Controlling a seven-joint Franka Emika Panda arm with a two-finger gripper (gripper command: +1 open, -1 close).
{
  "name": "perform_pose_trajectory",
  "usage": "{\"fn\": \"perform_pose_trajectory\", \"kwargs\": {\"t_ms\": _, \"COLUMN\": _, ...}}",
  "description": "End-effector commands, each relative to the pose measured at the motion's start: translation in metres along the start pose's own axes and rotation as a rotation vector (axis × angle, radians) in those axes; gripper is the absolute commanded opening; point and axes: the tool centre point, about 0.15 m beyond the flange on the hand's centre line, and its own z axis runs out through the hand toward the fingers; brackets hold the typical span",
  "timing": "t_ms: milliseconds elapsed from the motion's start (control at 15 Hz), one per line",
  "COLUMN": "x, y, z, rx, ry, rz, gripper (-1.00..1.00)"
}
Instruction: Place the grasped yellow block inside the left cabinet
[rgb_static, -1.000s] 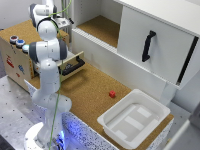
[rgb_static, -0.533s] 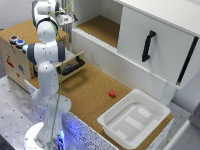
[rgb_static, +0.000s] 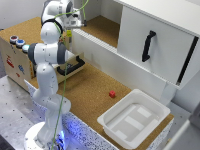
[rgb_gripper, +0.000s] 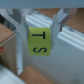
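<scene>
Fingers (rgb_gripper: 39, 22) clamped on the yellow block (rgb_gripper: 39, 41), black letters on its face, held above the white front wall of the left cabinet (rgb_static: 102, 27). Arm's wrist (rgb_static: 72, 17) hovered just outside that cork-floored bay. Elsewhere on the tabletop (rgb_static: 90, 92): small red cube (rgb_static: 112, 93) just beside white tray (rgb_static: 134, 118).

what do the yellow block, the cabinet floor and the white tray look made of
Yellow block: looks like painted wood or plastic, matte, with black printed letters; blur leaves it open.
Left cabinet floor: cork-like, speckled brown.
White tray: seemingly moulded plastic, smooth, with rounded rim.
</scene>
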Motion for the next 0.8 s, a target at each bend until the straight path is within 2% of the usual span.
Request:
{"fn": "perform_pose_trajectory", "kwargs": {"t_ms": 0, "x": 0.047, "y": 0.051, "z": 0.009, "rx": -0.114, "ry": -0.024, "rz": 0.276, "gripper": -1.0}}
{"fn": "perform_pose_trajectory", "kwargs": {"t_ms": 133, "x": 0.052, "y": 0.079, "z": 0.012, "rx": -0.083, "ry": 0.011, "rz": 0.423, "gripper": -1.0}}
{"fn": "perform_pose_trajectory", "kwargs": {"t_ms": 200, "x": 0.055, "y": 0.091, "z": 0.016, "rx": -0.031, "ry": 0.034, "rz": 0.49, "gripper": -1.0}}
{"fn": "perform_pose_trajectory", "kwargs": {"t_ms": 267, "x": 0.059, "y": 0.102, "z": 0.022, "rx": -0.016, "ry": 0.042, "rz": 0.53, "gripper": -1.0}}
{"fn": "perform_pose_trajectory", "kwargs": {"t_ms": 733, "x": 0.109, "y": 0.167, "z": 0.044, "rx": -0.034, "ry": 0.048, "rz": 0.624, "gripper": -1.0}}
